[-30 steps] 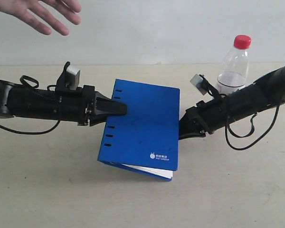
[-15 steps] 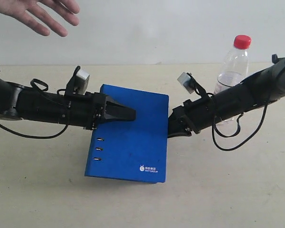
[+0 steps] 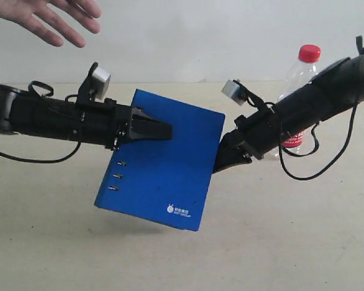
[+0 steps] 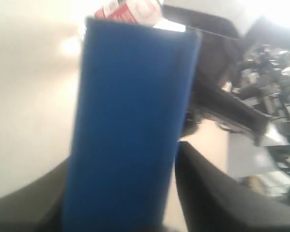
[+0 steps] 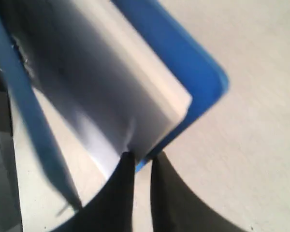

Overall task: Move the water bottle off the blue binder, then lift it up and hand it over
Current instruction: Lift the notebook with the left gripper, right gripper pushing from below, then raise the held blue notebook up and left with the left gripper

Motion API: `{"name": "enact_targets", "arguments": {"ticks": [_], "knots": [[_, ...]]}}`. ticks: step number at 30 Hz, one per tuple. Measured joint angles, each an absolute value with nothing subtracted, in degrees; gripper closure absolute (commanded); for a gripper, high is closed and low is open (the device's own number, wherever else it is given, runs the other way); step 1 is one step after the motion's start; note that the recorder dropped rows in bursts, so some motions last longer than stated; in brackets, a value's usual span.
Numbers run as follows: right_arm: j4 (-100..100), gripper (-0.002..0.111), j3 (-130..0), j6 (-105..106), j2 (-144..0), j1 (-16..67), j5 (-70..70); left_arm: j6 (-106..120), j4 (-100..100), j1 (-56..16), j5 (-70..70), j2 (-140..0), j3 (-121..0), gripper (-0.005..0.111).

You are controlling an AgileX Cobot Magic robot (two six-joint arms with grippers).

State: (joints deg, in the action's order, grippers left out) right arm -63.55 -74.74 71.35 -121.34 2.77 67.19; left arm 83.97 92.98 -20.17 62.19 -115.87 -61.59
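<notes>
The blue binder (image 3: 161, 167) hangs tilted above the table, held from both sides. My left gripper (image 3: 162, 130) is shut on its spine edge, just above the silver rivets; in the left wrist view the binder (image 4: 130, 121) fills the space between the fingers of that gripper (image 4: 121, 169). My right gripper (image 3: 223, 160) is shut on the opposite edge, and the right wrist view shows it (image 5: 142, 159) pinching the blue cover (image 5: 198, 67) under the white pages. The water bottle (image 3: 298, 77), with its red cap, stands upright on the table behind the right arm.
A bare human hand (image 3: 48, 18) is held open at the top left, above the left arm. The beige table (image 3: 291, 242) stretches under the binder, with a pale wall behind it. Cables loop off both arms.
Both arms have risen and lifted the binder off the table; its near end now hangs lower than its far end. The bottle and the hand have stayed in place.
</notes>
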Motion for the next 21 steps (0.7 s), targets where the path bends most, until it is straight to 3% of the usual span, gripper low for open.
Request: {"name": "enact_targets", "arguments": {"ticks": [11, 21], "knots": [[-57.18, 0.108, -74.74, 69.93, -100.5, 3.31, 62.01, 84.35, 91.72, -21.5, 52.31, -101.52, -62.21, 0.101], [-25.69, 0.108, -74.79, 45.74, -86.03, 3.95, 48.53, 88.18, 86.97, -21.28, 28.09, -92.12, -59.77, 0.101]]}}
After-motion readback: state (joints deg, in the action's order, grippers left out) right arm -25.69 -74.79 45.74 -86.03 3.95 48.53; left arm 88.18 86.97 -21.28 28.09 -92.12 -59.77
